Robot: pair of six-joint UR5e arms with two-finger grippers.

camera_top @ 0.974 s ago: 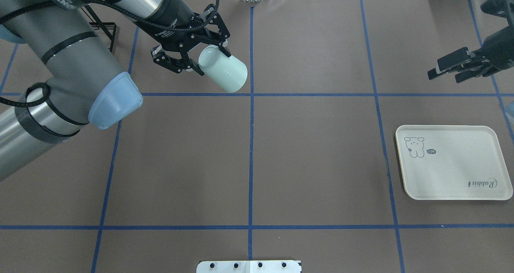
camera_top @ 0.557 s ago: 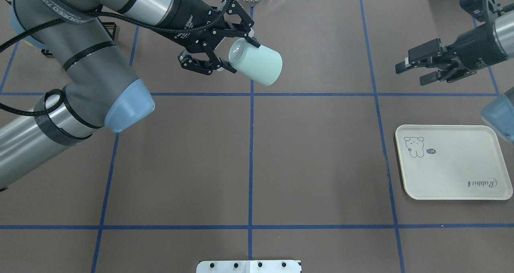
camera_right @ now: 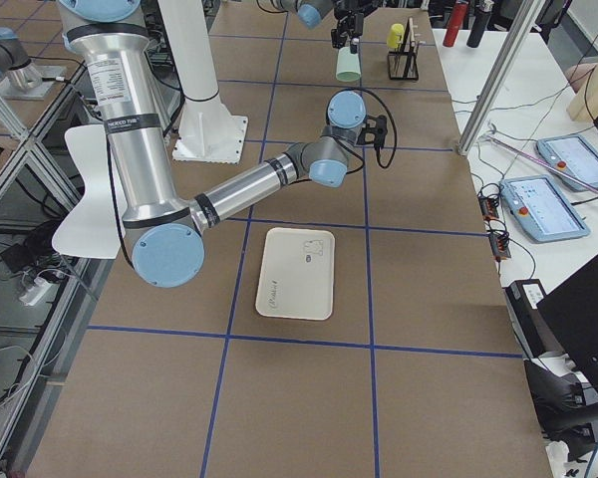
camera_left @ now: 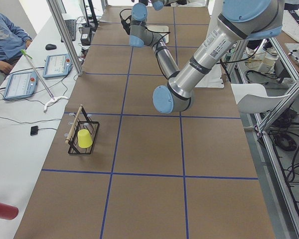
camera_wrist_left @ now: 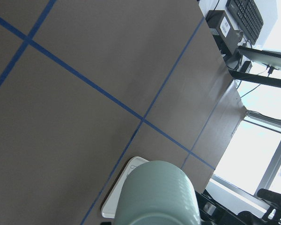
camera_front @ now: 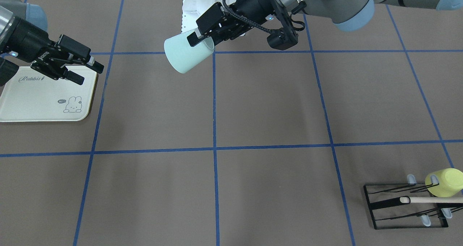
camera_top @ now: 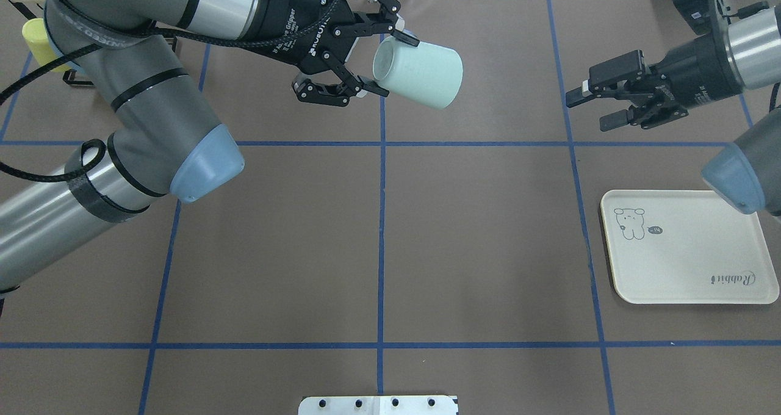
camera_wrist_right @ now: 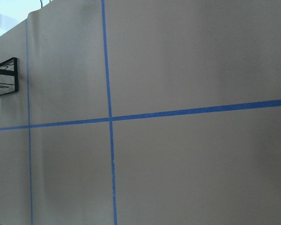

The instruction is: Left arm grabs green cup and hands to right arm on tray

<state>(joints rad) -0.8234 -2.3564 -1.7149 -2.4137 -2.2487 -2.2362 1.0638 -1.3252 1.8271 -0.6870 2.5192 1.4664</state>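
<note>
Two arms face each other over the far half of the table [camera_top: 476,232], and the green cup [camera_top: 421,67] hangs in the air between them, lying on its side just right of the centre line, base toward the right. The left arm's fingers [camera_top: 399,33] are clamped on its rim end only (a thin hold for a sideways cup), so a nudge could pivot or slip it. The right arm's fingers [camera_top: 612,121] are parted and well apart from the cup. Their gap looks only a little wider than the cup's base, so I'd worry they bump it rather than straddle it. A drop here would land well short of the tray [camera_top: 689,281], nearer on the right.
</note>
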